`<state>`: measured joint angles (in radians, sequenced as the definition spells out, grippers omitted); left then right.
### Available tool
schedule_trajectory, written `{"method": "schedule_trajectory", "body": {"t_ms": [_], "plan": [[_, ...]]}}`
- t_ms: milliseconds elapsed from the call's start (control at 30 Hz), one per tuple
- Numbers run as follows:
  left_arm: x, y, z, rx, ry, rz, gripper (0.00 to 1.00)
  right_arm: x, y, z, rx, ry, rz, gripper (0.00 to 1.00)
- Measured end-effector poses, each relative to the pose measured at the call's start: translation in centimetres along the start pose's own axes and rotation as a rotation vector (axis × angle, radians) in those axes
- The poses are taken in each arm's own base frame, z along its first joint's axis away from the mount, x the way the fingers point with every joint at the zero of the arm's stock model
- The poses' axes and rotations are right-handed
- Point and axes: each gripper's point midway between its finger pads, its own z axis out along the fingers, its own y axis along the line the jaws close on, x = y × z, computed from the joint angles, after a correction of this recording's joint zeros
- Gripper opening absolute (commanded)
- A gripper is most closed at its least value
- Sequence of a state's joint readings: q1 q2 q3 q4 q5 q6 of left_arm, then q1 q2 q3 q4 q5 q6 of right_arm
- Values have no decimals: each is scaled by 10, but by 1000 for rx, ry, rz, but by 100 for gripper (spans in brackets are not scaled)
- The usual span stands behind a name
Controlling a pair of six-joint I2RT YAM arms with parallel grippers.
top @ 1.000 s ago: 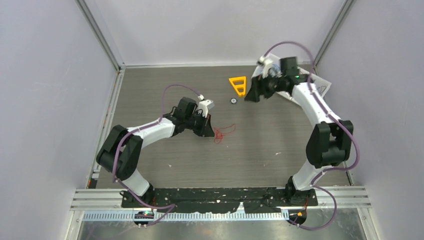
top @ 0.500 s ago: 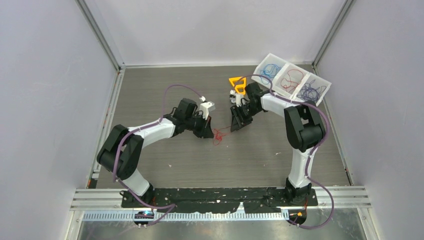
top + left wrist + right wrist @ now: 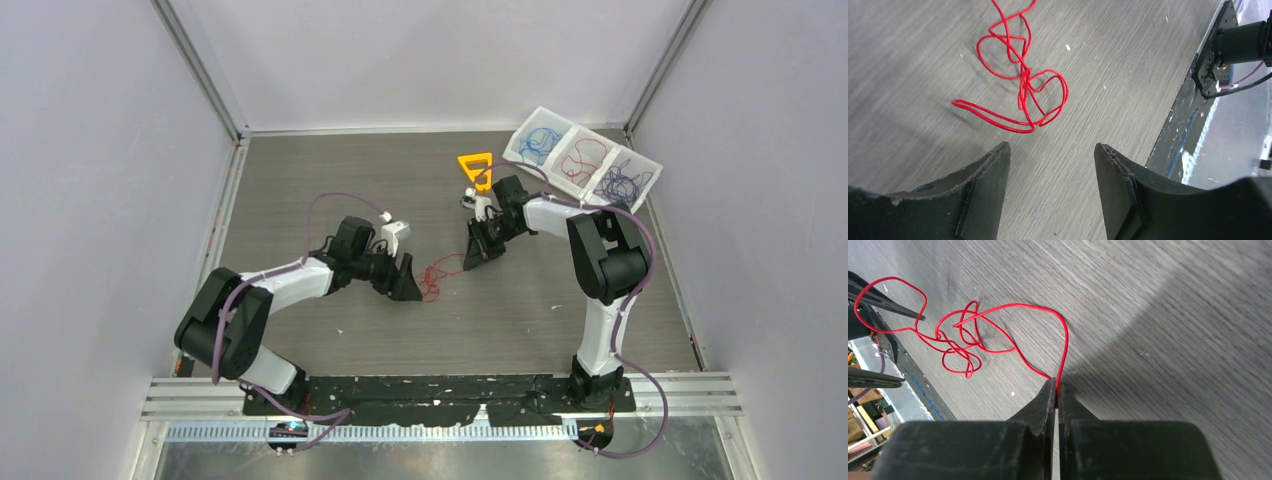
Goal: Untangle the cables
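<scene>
A thin red cable (image 3: 436, 274) lies in loose tangled loops on the grey table between my two grippers. In the left wrist view its loops (image 3: 1020, 92) rest just beyond my left gripper (image 3: 1053, 146), which is open with nothing between its fingers. My left gripper (image 3: 408, 290) sits at the tangle's near-left side. My right gripper (image 3: 1056, 382) is shut on one strand of the red cable (image 3: 968, 335), which bends up from the table into the fingertips. In the top view the right gripper (image 3: 470, 262) is at the tangle's right end.
A white three-compartment tray (image 3: 538, 110) stands at the back right, holding a blue cable (image 3: 541, 142), a red one (image 3: 585, 158) and a dark purple one (image 3: 622, 182). An orange plastic triangle (image 3: 476, 168) lies behind the right gripper.
My right arm swung down to the table's middle and shut on a strand of the red cable. My left gripper opened, let the cable go and drew back toward the near left.
</scene>
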<state>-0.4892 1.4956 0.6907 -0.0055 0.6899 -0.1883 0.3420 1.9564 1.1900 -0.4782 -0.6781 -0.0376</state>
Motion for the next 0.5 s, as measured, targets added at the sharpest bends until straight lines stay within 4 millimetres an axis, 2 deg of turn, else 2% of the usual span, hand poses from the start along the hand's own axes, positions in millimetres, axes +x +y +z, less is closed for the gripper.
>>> {"method": "schedule_trajectory", "body": {"t_ms": [200,367,433,500], "plan": [[20,4,13,16,5,-100,61,-1,1,1,-2,-16,38,5],[13,8,24,23,-28,-149,56,-1,0,1,2,-23,54,5],[8,10,27,22,-48,-175,46,-1,0,1,4,-25,56,5],[3,14,28,16,-69,-206,29,-1,0,0,8,-26,57,5]]}}
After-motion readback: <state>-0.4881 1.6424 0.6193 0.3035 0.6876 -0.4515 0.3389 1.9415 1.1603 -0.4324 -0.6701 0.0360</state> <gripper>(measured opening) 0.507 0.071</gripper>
